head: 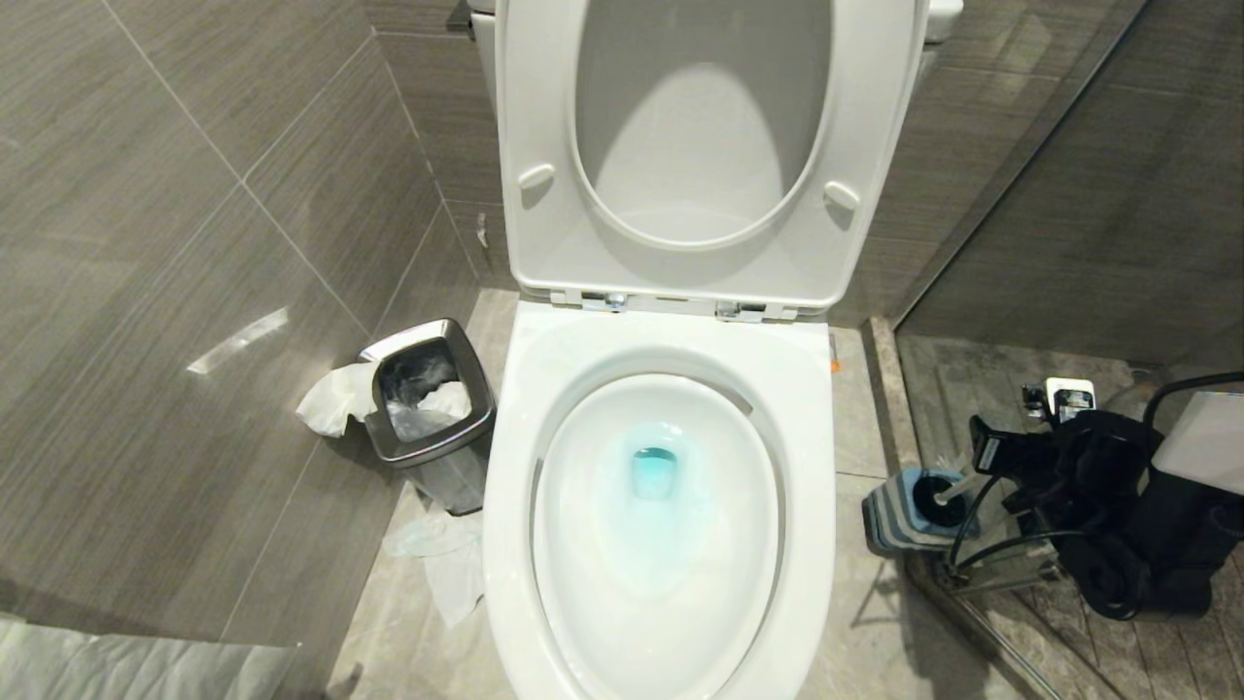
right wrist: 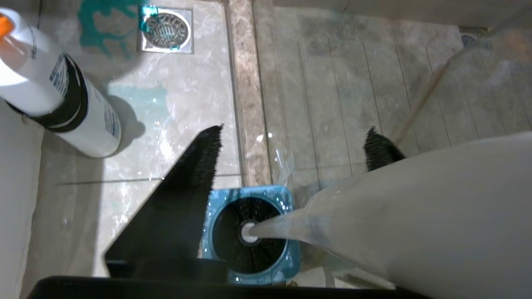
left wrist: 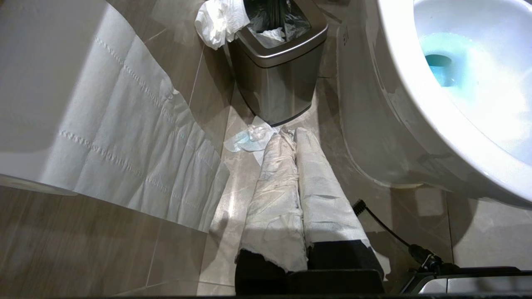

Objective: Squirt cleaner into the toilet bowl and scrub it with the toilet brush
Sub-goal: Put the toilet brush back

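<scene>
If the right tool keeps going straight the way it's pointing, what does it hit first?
Probably the toilet brush, standing in its blue holder directly below the open right tool; depth is hard to judge.

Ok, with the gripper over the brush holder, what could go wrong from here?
The right gripper hangs open over the toilet brush, whose handle leans toward one side, so a grab could catch it badly. The brush holder might tip or lift along. The cleaner bottle stands close and could get knocked.

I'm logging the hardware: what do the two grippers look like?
The left gripper has two long black fingers wrapped in white tissue-like covers. The right gripper has bare black, pointed fingers with ridged inner faces; black cables run along its arm.
</scene>
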### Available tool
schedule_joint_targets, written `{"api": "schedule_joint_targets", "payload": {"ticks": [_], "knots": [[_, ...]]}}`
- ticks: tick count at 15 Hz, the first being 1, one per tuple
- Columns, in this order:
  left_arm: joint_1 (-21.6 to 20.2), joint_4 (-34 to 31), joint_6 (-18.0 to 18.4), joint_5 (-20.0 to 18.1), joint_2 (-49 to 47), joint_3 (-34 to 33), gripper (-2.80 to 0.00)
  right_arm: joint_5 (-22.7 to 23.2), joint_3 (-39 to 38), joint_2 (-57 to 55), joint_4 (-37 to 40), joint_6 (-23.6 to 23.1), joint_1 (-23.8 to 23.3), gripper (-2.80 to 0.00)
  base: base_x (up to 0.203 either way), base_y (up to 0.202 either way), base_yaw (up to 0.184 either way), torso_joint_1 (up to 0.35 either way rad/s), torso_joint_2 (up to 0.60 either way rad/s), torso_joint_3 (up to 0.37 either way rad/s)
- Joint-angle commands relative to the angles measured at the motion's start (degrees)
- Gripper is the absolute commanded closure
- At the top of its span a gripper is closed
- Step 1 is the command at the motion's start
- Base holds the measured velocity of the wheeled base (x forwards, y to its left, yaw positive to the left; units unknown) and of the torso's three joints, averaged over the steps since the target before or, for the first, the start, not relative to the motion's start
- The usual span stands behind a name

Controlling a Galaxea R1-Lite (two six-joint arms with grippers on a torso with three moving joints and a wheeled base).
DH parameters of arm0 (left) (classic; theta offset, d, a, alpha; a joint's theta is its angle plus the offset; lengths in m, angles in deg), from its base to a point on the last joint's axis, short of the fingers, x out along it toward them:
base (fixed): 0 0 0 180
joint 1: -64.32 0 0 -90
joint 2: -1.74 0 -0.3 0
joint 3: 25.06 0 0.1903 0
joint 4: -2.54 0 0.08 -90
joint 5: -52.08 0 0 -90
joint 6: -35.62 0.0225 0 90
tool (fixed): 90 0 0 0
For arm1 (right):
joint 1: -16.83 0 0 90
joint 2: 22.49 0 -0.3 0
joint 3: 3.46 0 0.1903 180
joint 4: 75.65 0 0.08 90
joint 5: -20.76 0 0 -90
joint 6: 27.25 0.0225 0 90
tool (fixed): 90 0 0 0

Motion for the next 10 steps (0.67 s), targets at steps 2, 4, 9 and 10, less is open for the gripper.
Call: {"api": "schedule_joint_targets", "payload": {"ticks": [2,4,9,10], "knots": [[0.0,0.0,0.1,0.0,-0.1,0.0,0.0,1.1,-3.9,2.5,-0.6,-0.1,0.1,-2.8,0.0,0.0,0.0,0.0,0.0,0.0],[0.0,0.0,0.1,0.0,-0.1,0.0,0.0,1.2,-6.2,3.6,-0.7,-0.1,0.1,-2.8,0.0,0.0,0.0,0.0,0.0,0.0],[0.0,0.0,0.0,0.1,-0.1,0.0,0.0,1.9,-10.8,5.4,-0.8,-0.3,0.2,-2.8,0.0,0.0,0.0,0.0,0.0,0.0],[0.0,0.0,-0.1,0.1,-0.1,0.0,0.0,1.9,-11.7,5.5,-0.8,-0.3,0.2,-2.8,0.0,0.0,0.0,0.0,0.0,0.0]]}}
